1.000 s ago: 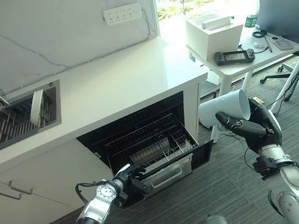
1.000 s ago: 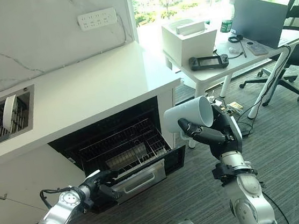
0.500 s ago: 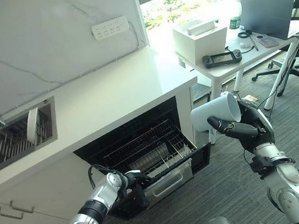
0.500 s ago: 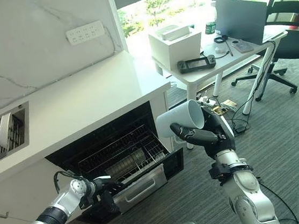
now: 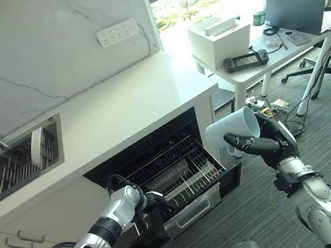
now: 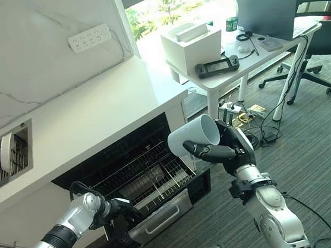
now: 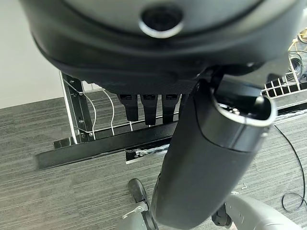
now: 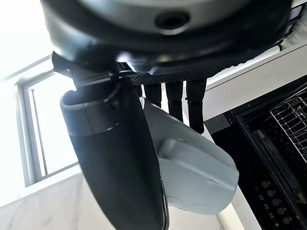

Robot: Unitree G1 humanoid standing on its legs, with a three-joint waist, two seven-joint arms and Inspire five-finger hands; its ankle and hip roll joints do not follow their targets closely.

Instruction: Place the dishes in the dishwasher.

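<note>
Gripping white cup (image 5: 234,132) | right hand (image 5: 269,145) | beside dishwasher rack (image 5: 174,172)

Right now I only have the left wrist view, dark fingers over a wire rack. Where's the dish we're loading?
Observer: The white cup is in the right hand, held on its side beside the open dishwasher.
Operator: Is the rack pulled out?
Observer: Yes, the wire rack sticks out of the opening, with the left hand at its front left corner.
Operator: Any dishes left elsewhere?
Observer: One white plate stands on edge in the sink, far left of the counter.
</note>
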